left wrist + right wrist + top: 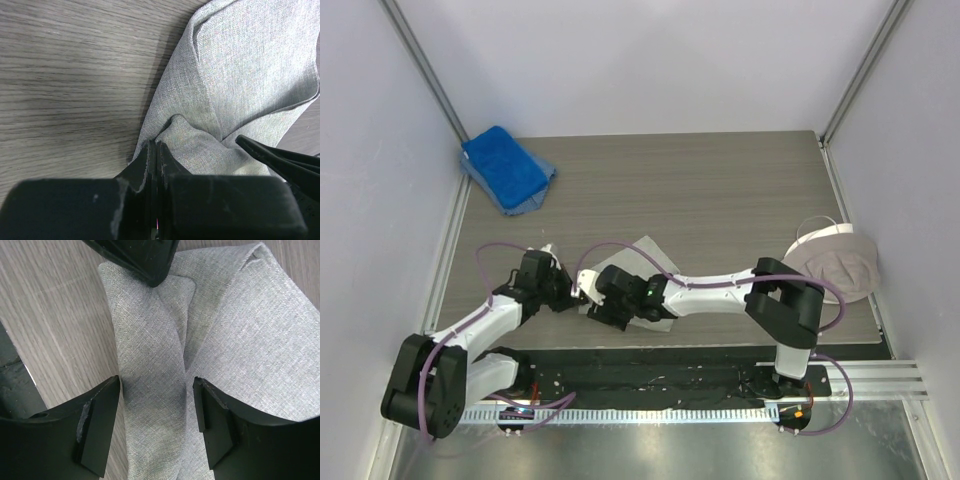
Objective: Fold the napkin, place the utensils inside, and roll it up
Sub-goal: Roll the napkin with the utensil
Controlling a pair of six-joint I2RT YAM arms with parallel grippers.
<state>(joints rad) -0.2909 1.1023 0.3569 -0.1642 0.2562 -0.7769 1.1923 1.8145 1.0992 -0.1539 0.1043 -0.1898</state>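
Note:
The light grey napkin (pixel 650 262) lies partly folded on the wooden table near the front middle. It also shows in the left wrist view (pixel 240 75) and the right wrist view (pixel 150 365). My left gripper (pixel 578 290) is shut on the napkin's left corner (pixel 175 132). My right gripper (pixel 592 300) is open just above a folded strip of the napkin, its jaws standing on either side of the strip (pixel 156 385). The two grippers are close together. The purple utensil is out of view.
A bright blue towel (pixel 506 168) lies at the back left. A beige-grey cloth with a white edge (pixel 838 262) lies at the right edge. White walls stand round the table (pixel 720 190).

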